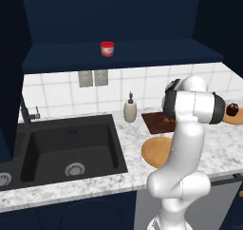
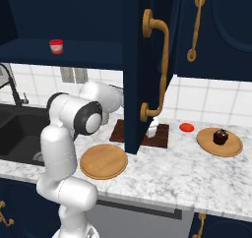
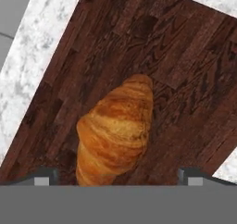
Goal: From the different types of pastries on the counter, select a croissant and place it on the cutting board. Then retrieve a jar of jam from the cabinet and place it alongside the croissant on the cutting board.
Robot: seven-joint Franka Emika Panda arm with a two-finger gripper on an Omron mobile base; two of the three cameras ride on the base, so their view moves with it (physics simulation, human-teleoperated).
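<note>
Croissant [image 3: 115, 133] lying on cutting board [image 3: 185, 56], lower centre of hand view, between the spread tips. Jaws wide apart, gripping nothing. Jar of jam [image 1: 107, 48] on cabinet [image 1: 128, 15] shelf, upper centre of left base view.

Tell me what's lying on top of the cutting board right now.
The croissant lies on the cutting board, between the open hand's fingertips. In the base views, the arm and cabinet door cover much of the board.

Below my tool [image 3: 118, 177], between its wide-spread fingertips, I saw the golden-brown croissant [image 3: 115, 133] lying flat on the dark brown cutting board [image 3: 180, 61], which rested on the marble counter [image 3: 28, 61]. Well above my tool, the red jar of jam [image 1: 107, 48] stood upright in the navy cabinet [image 1: 118, 55].
</note>
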